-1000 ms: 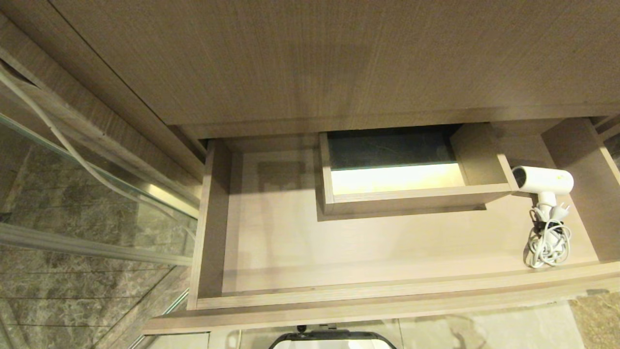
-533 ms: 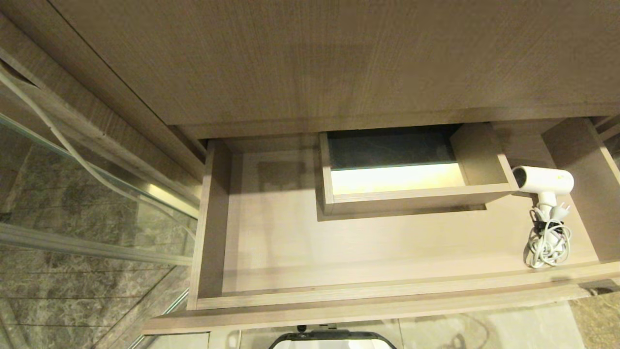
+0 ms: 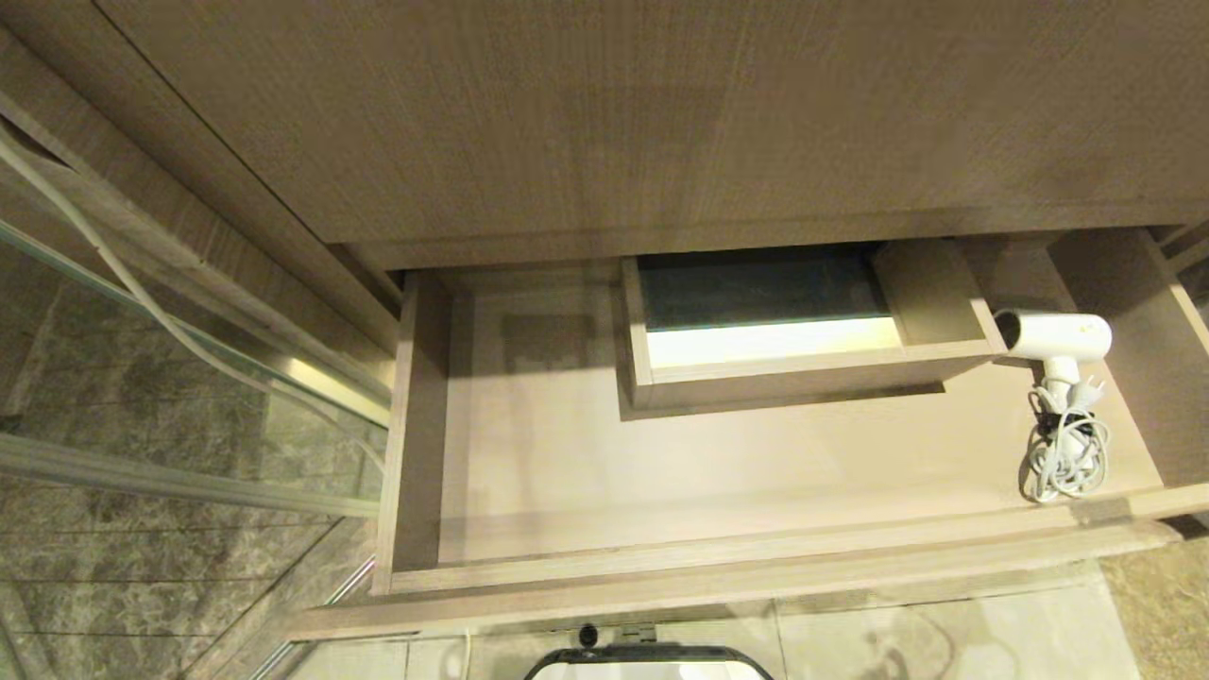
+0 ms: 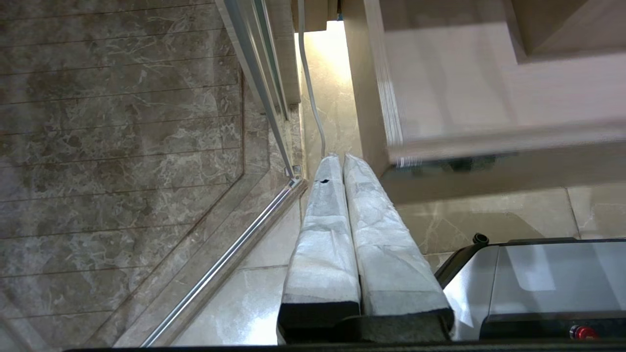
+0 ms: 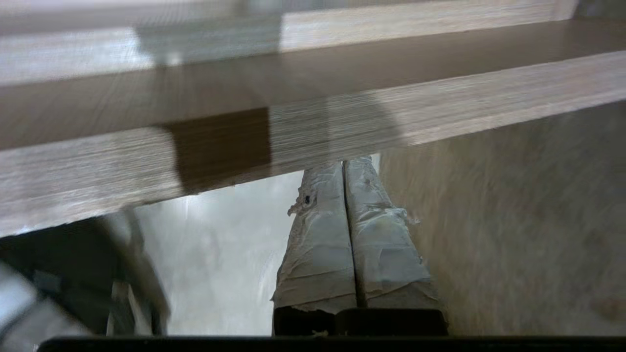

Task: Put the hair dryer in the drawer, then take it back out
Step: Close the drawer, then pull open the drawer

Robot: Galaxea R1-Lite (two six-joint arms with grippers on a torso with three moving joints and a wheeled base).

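Hair dryer (image 3: 1055,337) lay at the right end of the pulled-out drawer (image 3: 416,425), cord bundled beside its handle, seemingly put away for the task's first half. Right gripper (image 5: 345,168), jaws clenched on nothing, sat at the drawer's front edge (likely pushing it). Left gripper (image 4: 341,161), also clenched and empty, hung parked beside the drawer's left corner.

You have one drawer (image 3: 529,472) in view, with one boxed cutout (image 3: 803,368) at its middle back. Inside it you can count one hair dryer (image 3: 1056,338) and one bundled cord (image 3: 1065,458). You have two grippers: one left gripper (image 4: 342,159) and one right gripper (image 5: 344,166), each with two wrapped fingers pressed together. One glass partition (image 3: 170,378) stands to your left.
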